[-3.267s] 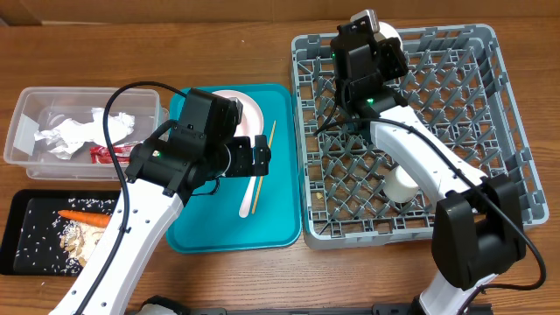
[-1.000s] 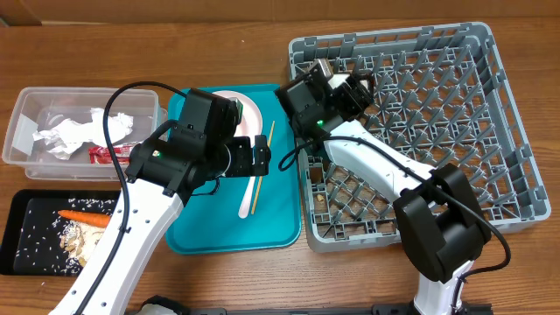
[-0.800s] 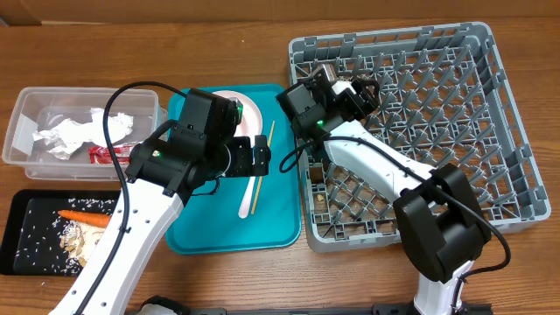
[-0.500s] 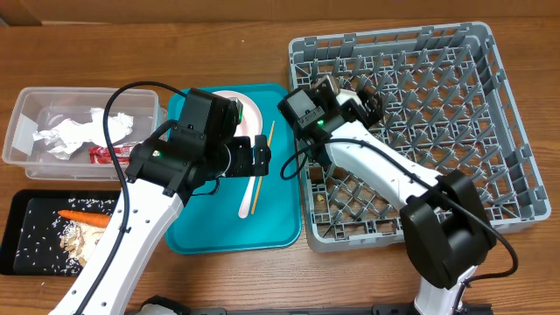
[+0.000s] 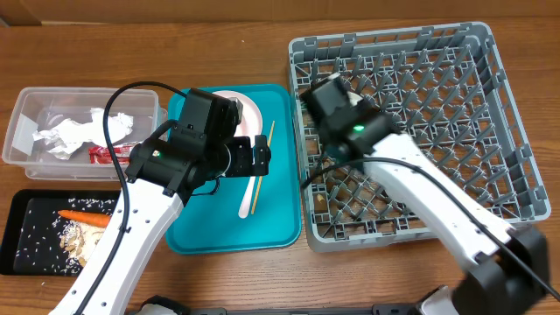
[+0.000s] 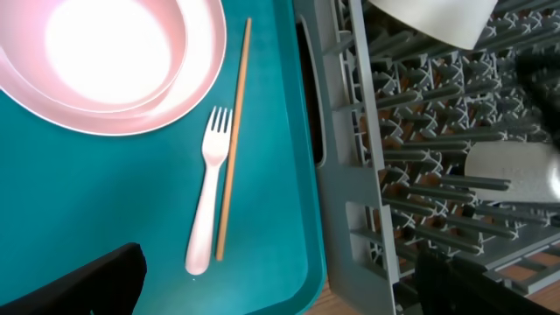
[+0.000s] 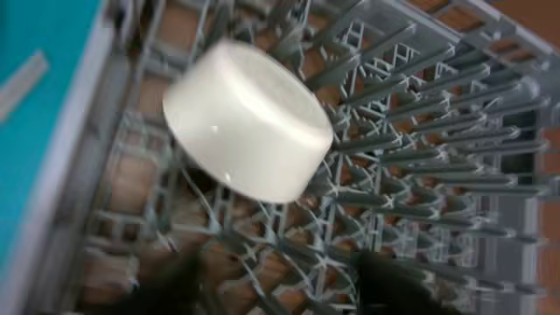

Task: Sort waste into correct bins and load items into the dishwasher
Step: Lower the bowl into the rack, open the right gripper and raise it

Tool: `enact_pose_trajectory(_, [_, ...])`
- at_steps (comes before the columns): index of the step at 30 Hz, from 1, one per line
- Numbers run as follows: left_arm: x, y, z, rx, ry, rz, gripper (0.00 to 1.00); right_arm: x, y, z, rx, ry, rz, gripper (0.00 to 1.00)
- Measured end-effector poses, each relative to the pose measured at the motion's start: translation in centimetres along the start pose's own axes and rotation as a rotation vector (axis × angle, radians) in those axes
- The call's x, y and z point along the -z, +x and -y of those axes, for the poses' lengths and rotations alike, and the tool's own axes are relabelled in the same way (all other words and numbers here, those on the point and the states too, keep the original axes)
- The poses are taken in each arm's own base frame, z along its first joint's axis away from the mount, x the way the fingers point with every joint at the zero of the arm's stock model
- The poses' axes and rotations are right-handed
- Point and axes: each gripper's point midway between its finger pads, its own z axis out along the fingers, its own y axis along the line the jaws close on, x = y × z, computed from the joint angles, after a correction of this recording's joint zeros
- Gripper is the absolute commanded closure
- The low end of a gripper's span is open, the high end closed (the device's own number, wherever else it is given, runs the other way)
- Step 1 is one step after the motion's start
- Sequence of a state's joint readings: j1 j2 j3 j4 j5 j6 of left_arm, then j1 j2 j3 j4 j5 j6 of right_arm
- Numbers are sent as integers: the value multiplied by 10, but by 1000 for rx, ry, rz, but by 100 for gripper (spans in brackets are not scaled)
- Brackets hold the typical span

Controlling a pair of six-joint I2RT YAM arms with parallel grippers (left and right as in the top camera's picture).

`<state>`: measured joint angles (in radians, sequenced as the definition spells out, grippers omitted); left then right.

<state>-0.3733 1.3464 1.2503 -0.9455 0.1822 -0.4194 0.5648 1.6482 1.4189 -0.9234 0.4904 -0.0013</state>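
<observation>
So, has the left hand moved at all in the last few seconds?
No. The left hand sits over the teal tray beside the pink plate, same as before.

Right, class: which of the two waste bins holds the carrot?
The shallow black tray, where the carrot lies among rice grains; the clear tub holds crumpled white napkins and a red wrapper.

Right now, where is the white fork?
In the left wrist view, the white fork lies on the teal tray, just left of the wooden chopstick and below the pink plate.
</observation>
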Motion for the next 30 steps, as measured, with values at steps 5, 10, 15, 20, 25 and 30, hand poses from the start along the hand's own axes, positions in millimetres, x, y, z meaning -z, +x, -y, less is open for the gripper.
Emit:
enact_pose_trajectory(5, [0,0,0,0,0,-1,0,-11,-19,34,-223,-107,62,96])
enact_pose_trajectory(10, [0,0,0,0,0,-1,0,-38,-38,50,-379,-291,115,96])
enact_pose_trajectory(15, [0,0,0,0,0,-1,0,-59,-49,30,-397,-439,128,96])
enact_pose_trajectory(20, [0,0,0,0,0,0,0,-74,-40,11,-389,-503,72,96])
enact_pose_trajectory(25, [0,0,0,0,0,0,0,-71,-18,1,-383,-539,-26,96])
enact_pose_trajectory(30, [0,0,0,0,0,-1,0,-70,-6,-2,-382,-546,-80,96])
